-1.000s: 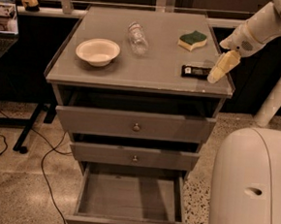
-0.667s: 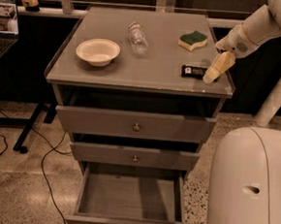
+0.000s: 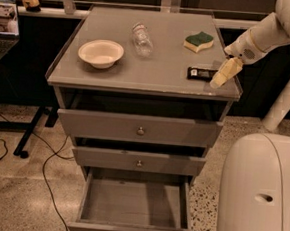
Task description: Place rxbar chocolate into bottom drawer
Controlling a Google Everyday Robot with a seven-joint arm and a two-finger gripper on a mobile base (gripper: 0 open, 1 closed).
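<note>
The rxbar chocolate (image 3: pixel 200 73), a flat black bar with a white patch at its left end, lies on the cabinet top (image 3: pixel 155 48) near the front right corner. My gripper (image 3: pixel 221 79) hangs just right of the bar with its cream fingertips close over the bar's right end. The bottom drawer (image 3: pixel 134 204) is pulled open below, and its grey floor is bare.
A white bowl (image 3: pixel 101 53) sits at the left of the top. A clear jar (image 3: pixel 141 39) lies on its side in the middle. A green-and-yellow sponge (image 3: pixel 198 41) sits at the back right. Two upper drawers (image 3: pixel 140 130) are shut. My white base (image 3: pixel 259 191) stands at the lower right.
My gripper has moved a little left and down, closer to the right end of the bar. The bar and the other things have not moved.
</note>
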